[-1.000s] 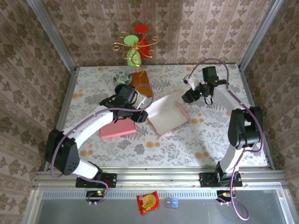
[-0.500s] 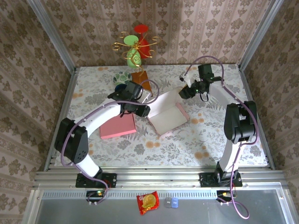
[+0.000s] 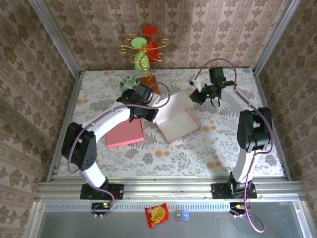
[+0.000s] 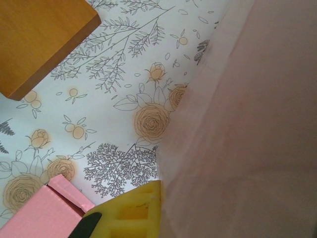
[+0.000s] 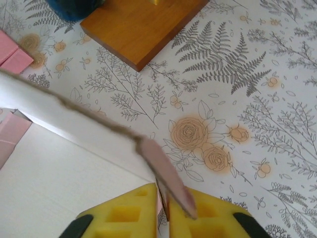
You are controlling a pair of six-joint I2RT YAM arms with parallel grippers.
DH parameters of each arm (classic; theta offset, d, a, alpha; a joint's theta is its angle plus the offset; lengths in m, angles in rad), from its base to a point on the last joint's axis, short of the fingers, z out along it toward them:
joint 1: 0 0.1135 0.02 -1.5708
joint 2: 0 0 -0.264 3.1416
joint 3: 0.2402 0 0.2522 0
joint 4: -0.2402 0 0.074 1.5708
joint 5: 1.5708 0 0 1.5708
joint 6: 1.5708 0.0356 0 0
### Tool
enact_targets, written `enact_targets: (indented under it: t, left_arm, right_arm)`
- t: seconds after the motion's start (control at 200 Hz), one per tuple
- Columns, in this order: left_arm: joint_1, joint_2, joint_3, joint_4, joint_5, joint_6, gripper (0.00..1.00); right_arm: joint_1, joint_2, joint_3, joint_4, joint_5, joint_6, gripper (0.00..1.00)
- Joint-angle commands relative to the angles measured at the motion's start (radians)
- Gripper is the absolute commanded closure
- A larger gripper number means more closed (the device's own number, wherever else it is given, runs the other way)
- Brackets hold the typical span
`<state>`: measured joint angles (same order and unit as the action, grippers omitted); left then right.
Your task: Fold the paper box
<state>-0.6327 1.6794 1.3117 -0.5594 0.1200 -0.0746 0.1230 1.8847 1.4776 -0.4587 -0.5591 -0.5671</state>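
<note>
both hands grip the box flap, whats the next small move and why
Probably tip the flap inward over the paper box, both hands together. The left hand and right hand are shut on its opposite ends, and it stands raised, not yet folded.

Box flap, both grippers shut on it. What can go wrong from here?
1. The right gripper pinches only a ragged corner of the flap, which could slip out or tear.
2. The left gripper seems to hold the same flap at its other end, so uneven pulls may crease or rip it.
3. The wooden base sits close behind, and an arm swinging back could hit it.
</note>
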Motion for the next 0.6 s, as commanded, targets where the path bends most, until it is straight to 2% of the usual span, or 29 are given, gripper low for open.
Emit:
enact_targets:
  t: [0.0,0.14,0.32,0.45,0.595]
  left_arm:
    - [0.011,0.009,0.033,-0.036,-0.036,-0.004,0.95]
    - [0.025,0.021,0.052,-0.038,-0.029,-0.004,0.97]
    - [0.052,0.046,0.081,-0.030,-0.002,0.013,0.98]
    - [0.071,0.066,0.103,-0.014,0.057,0.102,0.98]
    - [0.079,0.082,0.126,-0.004,0.123,0.236,0.98]
  right_arm:
    - [0.013,-0.001,0.009,0.001,-0.009,0.005,0.93]
    - [0.026,-0.060,-0.051,0.024,0.016,0.031,1.00]
    - [0.069,-0.169,-0.160,0.052,0.065,0.095,1.00]
    - [0.088,-0.267,-0.285,0.118,0.077,0.158,1.00]
    - [0.073,-0.308,-0.360,0.120,0.109,0.157,0.81]
